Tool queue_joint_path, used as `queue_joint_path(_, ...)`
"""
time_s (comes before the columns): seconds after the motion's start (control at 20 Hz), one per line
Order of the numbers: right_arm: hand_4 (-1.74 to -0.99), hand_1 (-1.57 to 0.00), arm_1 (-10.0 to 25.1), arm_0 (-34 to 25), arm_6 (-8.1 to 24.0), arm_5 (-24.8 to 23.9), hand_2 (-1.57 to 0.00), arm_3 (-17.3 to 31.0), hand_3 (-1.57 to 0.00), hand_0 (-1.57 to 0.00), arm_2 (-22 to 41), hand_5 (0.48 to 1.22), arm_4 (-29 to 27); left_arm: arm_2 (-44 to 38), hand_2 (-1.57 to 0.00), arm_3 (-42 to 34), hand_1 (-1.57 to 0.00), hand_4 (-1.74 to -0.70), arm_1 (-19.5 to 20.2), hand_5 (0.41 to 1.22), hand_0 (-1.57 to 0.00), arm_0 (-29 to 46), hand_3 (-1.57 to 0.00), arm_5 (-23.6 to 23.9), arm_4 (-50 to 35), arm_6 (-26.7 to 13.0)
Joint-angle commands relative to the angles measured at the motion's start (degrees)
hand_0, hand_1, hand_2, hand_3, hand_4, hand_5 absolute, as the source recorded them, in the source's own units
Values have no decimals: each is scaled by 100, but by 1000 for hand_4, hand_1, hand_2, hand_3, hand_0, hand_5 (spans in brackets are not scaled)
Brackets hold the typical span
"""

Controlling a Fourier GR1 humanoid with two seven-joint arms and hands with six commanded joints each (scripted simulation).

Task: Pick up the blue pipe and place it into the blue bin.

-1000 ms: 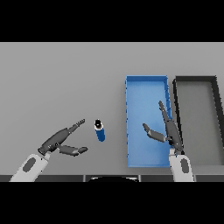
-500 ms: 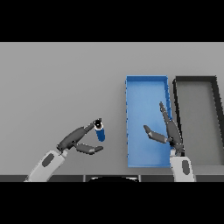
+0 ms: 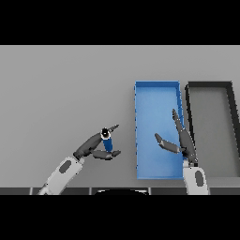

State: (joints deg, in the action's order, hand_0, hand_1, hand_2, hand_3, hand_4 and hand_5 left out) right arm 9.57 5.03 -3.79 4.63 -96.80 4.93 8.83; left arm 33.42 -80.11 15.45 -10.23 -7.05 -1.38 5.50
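The blue pipe [image 3: 108, 142], a short blue cylinder with a dark top, stands on the grey table left of the blue bin [image 3: 140, 101]. My left hand [image 3: 90, 147] reaches it from the lower left, with the fingers behind the pipe and the thumb in front, closing round it. The blue bin is a long open tray with nothing inside. Over its right half my right hand [image 3: 183, 139] hovers open, fingers straight and thumb spread to the left.
A dark grey bin [image 3: 230, 93] of the same shape stands right beside the blue bin, at the table's right. The grey table [image 3: 61, 93] stretches away to the left and the back.
My left hand has moved right up to the blue pipe and brought its fingers and thumb to either side of it. The right hand has stayed over the blue bin.
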Motion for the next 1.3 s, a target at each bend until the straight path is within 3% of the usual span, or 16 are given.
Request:
queue_joint_path(0.0, -1188, 1, -5, 28, 29, -8, 1, -51, 1, 1, 2, 550, -5, -28, -87, 36, 1, -1137, -86, 567, 1, -11, -44, -34, -102, 29)
queue_joint_path(0.15, -1196, 1, 42, 37, -71, 40, 1, -84, 1, 1, -24, 560, -51, -168, -417, 140, -248, -1268, -276, 675, -39, -71, -345, -203, -500, -62)
queue_joint_path(0.2, -1192, 1, 48, -27, -4, 26, 1, 46, 1, 1, -43, 560, -29, -149, -578, 127, -411, -1301, -384, 784, -179, -52, -590, -229, -575, -35)
queue_joint_path(0.3, -1189, 1, 11, 77, -103, 22, 1, -66, 1, 1, 23, 562, 10, -153, -936, 117, -828, -1450, -443, 941, -648, 2, -914, -144, -565, 38)
queue_joint_path(0.4, -1182, 1, 26, 40, -67, -25, 1, 14, 1, 1, -2, 562, 60, -110, -1164, 122, -1095, -1551, -487, 1042, -981, 38, -1112, -138, -502, 196)
queue_joint_path(0.5, -1178, 1, 6, 26, -34, -31, 1, -11, 1, 1, 2, 561, 48, 40, -1311, 77, -1266, -1617, -559, 1106, -1193, 43, -1258, -78, -459, 175)
queue_joint_path(0.7, -1174, 1, 24, -14, 9, -22, 1, 26, 1, 1, 7, 558, 68, 97, -1464, 31, -1446, -1525, -526, 1174, -1416, 60, -1443, 80, -234, 300)
queue_joint_path(0.9, -1158, 1, 65, -81, 109, -32, 1, 46, 1, 1, -21, 552, 86, 127, -1527, -261, -1520, -1488, -727, 1202, -1508, 96, -1518, 151, -131, 507)
queue_joint_path(1.0, -1151, 1, 39, -8, -18, -31, 1, 10, 1, 1, 37, 550, 136, 45, -1543, -471, -1538, -1482, -814, 1209, -1530, 0, -1537, 100, -231, 671)
queue_joint_path(1.25, -1129, 1, 115, -11, 58, -70, 1, 2, 1, 1, -12, 561, 196, -20, -1562, -798, -1560, -1474, -944, 1217, -1558, -259, -1560, 88, -158, 240)
